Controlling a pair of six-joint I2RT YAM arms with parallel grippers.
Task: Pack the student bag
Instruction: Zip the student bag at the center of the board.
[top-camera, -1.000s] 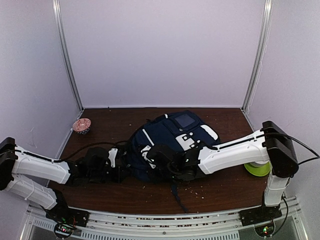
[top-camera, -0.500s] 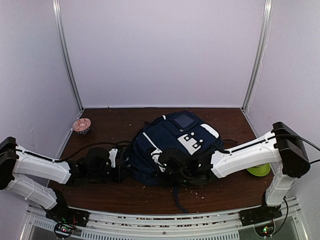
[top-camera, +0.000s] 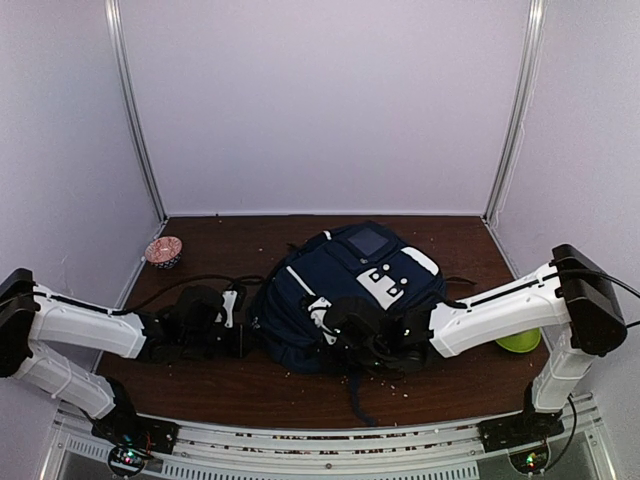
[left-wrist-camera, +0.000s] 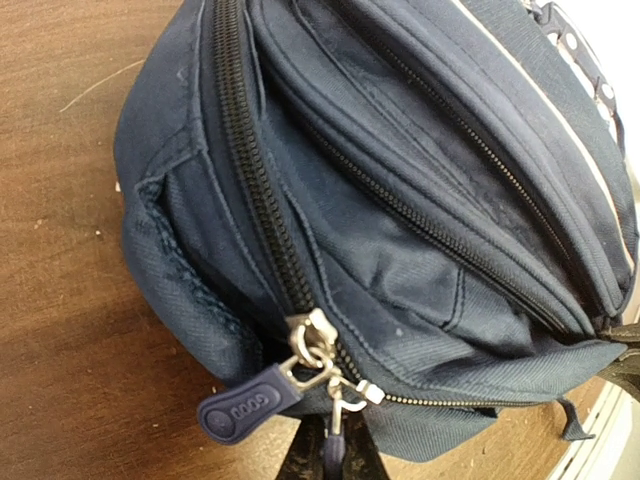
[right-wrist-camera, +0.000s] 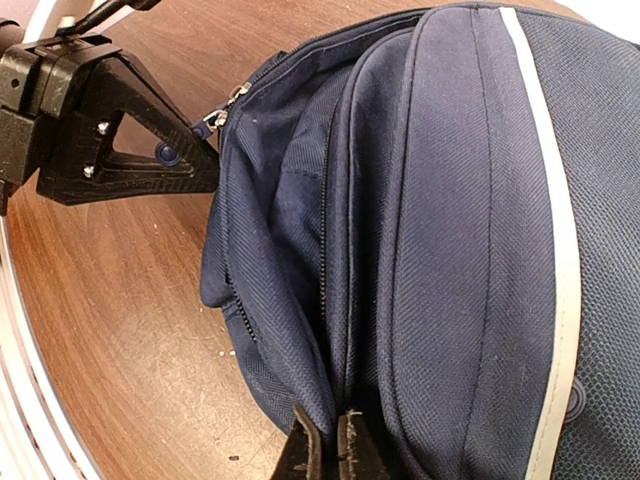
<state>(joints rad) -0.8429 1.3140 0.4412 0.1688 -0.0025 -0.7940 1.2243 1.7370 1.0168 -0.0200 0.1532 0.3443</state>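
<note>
The navy student bag lies in the middle of the table, white patches up. My left gripper is at its left end, shut on a small navy zipper pull of the main zip. A second pull marked GOOD hangs free beside it. In the left wrist view the bag fills much of the frame. My right gripper is at the bag's near edge, shut on a fold of bag fabric. In the right wrist view my right gripper shows at the bottom, and my left gripper's black fingers are at the upper left.
A small pink patterned bowl stands at the back left corner. A green object sits behind my right arm at the right edge. A black strap trails from the bag toward the near edge. Crumbs lie on the wood.
My right gripper has slid right along the bag's near edge, and the right arm now covers more of the green object. My left gripper has shifted slightly toward the bag.
</note>
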